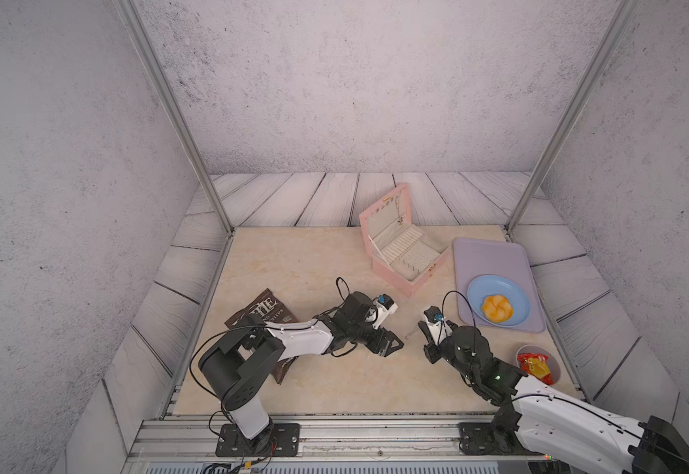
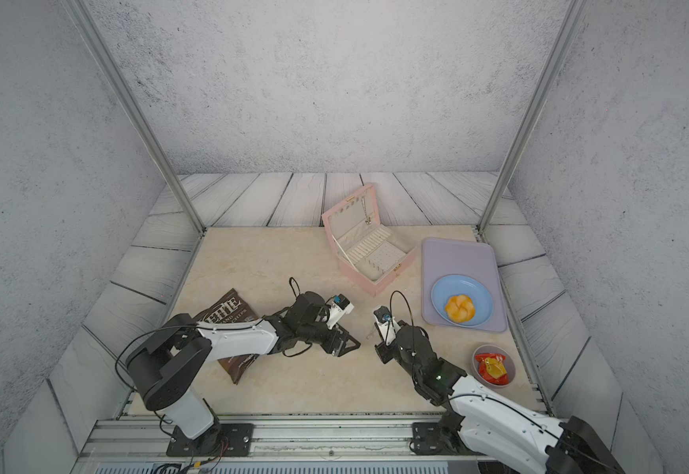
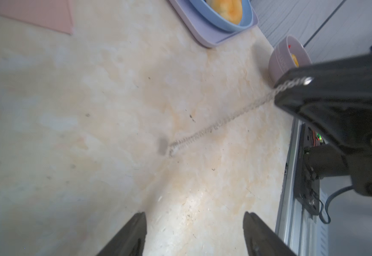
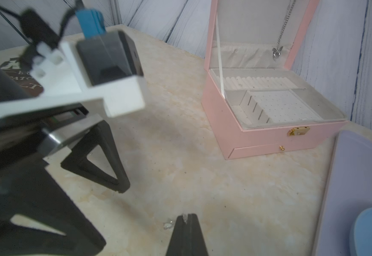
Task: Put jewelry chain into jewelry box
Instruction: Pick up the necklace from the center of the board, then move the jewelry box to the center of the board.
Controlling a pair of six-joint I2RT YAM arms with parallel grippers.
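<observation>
Jewelry chain, that fine pale silvery metal strand (image 3: pixel 225 120), is pinched at one end in the right gripper (image 3: pixel 278 90), whose black fingers are pressed tight together on it. From there it runs out to a small blurred tag at its free end. Whether that end touches the beige marble-look table (image 1: pixel 293 266), I can't tell. In a top view the chain is a faint thread (image 1: pixel 410 334) in the gap between the two grippers, out in front of the box and well apart from it. Left gripper (image 3: pixel 194 221): fingers spread wide, nothing between them, hovering near the chain's loose end. The jewelry box, a pale pink rectangular hinged case with cream lining (image 4: pixel 269 135), stands open, lid up, ring rolls and perforated panel on show. A silver necklace with a butterfly pendant (image 4: pixel 277 52) hangs inside the lid. Beside the box, a flat lavender tray (image 1: pixel 494 256) carries a round blue plate (image 1: pixel 511 289) with a golden bread roll (image 1: pixel 497 308).
</observation>
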